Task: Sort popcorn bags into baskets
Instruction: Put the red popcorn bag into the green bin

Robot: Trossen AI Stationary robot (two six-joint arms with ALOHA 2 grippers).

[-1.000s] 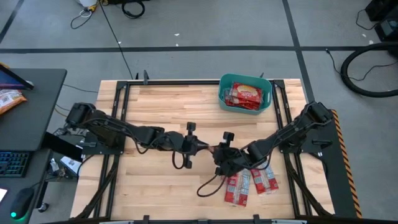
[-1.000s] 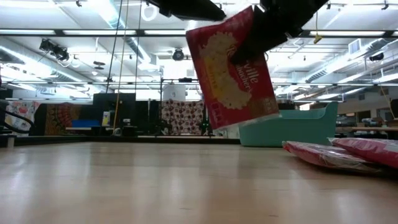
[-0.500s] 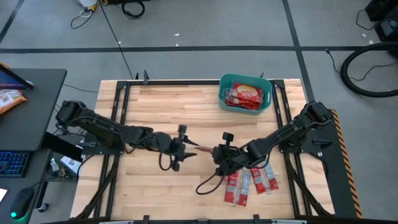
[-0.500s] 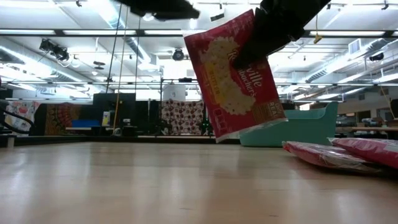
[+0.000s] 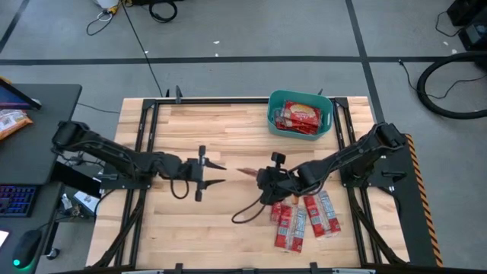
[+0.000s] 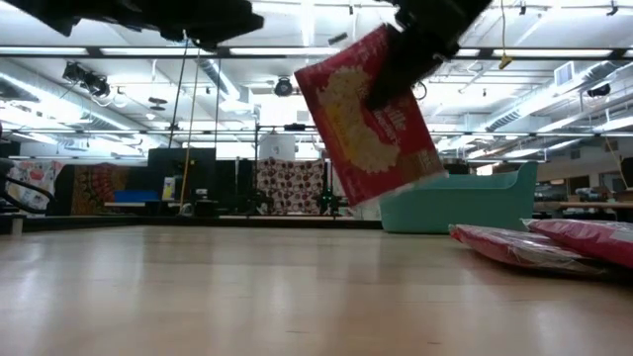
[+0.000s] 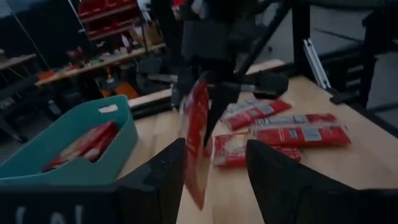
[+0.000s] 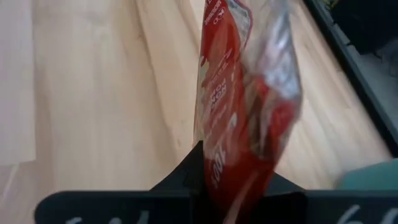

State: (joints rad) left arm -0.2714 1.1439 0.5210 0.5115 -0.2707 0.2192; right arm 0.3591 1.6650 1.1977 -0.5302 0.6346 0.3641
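Observation:
A red popcorn bag [image 6: 371,119] hangs on edge above the middle of the table, with my right gripper [image 5: 257,175] shut on it. My left gripper [image 5: 219,173] stands open a short way toward the table's left, level with the bag and pointing at it, touching nothing. In the left wrist view its two fingers frame the bag [image 7: 198,143] from a distance. The teal basket [image 5: 329,114] stands at the far right with red bags lying in it. Several more bags [image 5: 304,219] lie flat on the table near the front right. My right gripper pinches the bag between its two fingers at its upper part [image 6: 394,71], near one top corner. The fingers [image 8: 186,177] come slanting down from the table's right. The bag hangs below them, tilted and clear of the table.
A black cable [image 5: 247,213] loops over the wood below the right gripper. Black frame rails [image 5: 144,129] run along the table's left and right sides. The left half of the wooden top [image 5: 190,221] is bare.
My left gripper has opened, let go of the bag and drawn back toward the table's left edge. My right gripper has kept hold of the bag and carried it slightly toward the far edge; the bag has tipped a little.

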